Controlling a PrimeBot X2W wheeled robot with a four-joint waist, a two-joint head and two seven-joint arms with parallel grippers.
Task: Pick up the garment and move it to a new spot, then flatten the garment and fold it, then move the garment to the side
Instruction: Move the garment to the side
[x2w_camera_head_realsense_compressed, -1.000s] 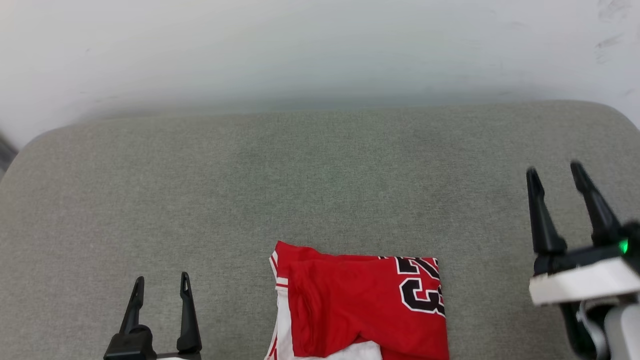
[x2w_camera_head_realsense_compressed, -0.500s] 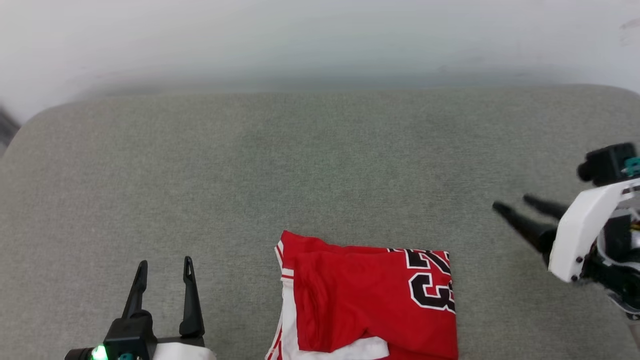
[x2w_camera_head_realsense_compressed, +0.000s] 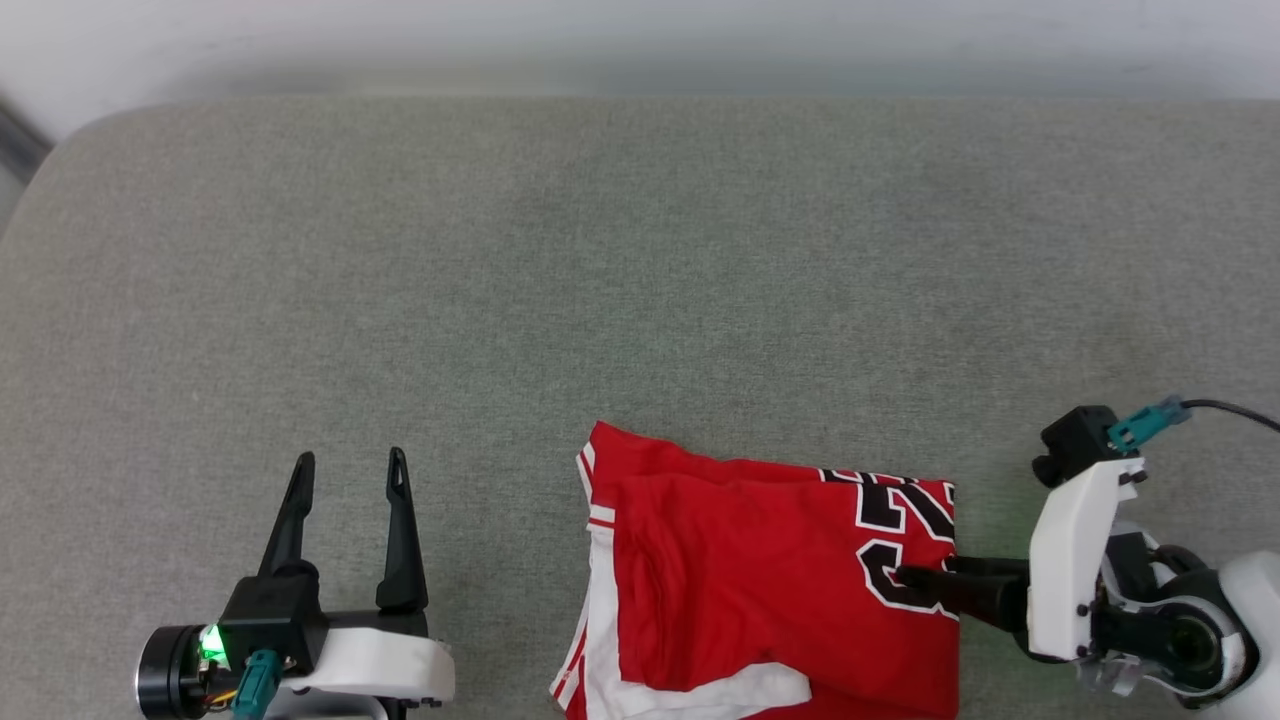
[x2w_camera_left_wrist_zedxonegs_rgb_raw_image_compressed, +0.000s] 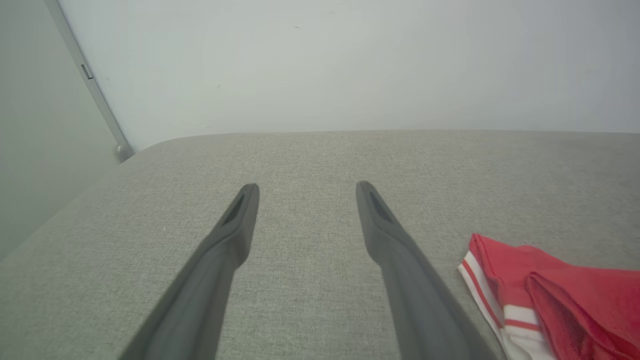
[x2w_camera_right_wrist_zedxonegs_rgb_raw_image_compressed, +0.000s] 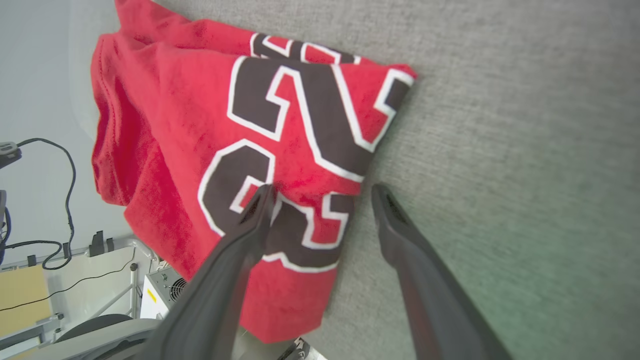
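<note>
The garment (x2w_camera_head_realsense_compressed: 760, 590), a red folded jersey with black-and-white numerals and a white striped sleeve, lies on the grey cushion (x2w_camera_head_realsense_compressed: 640, 280) near its front edge. My right gripper (x2w_camera_head_realsense_compressed: 925, 572) points left at the garment's right edge and is open. In the right wrist view the right gripper (x2w_camera_right_wrist_zedxonegs_rgb_raw_image_compressed: 323, 188) straddles that edge: one finger is over the numerals of the garment (x2w_camera_right_wrist_zedxonegs_rgb_raw_image_compressed: 200, 130), the other over bare cushion. My left gripper (x2w_camera_head_realsense_compressed: 350, 457) stands open to the garment's left, apart from it. In the left wrist view the left gripper (x2w_camera_left_wrist_zedxonegs_rgb_raw_image_compressed: 306, 186) holds nothing, with the garment (x2w_camera_left_wrist_zedxonegs_rgb_raw_image_compressed: 565, 295) at the lower right.
A pale wall (x2w_camera_head_realsense_compressed: 640, 40) runs behind the cushion. The cushion's rounded left corner (x2w_camera_left_wrist_zedxonegs_rgb_raw_image_compressed: 145, 150) meets a wall strip. Past the cushion's near edge the right wrist view shows a black cable (x2w_camera_right_wrist_zedxonegs_rgb_raw_image_compressed: 65, 165) and a grey fan box (x2w_camera_right_wrist_zedxonegs_rgb_raw_image_compressed: 160, 295).
The head camera has tilted down. My right gripper has swung from pointing up at the far right to pointing left, and has come down onto the garment's right edge. The left gripper has kept its place.
</note>
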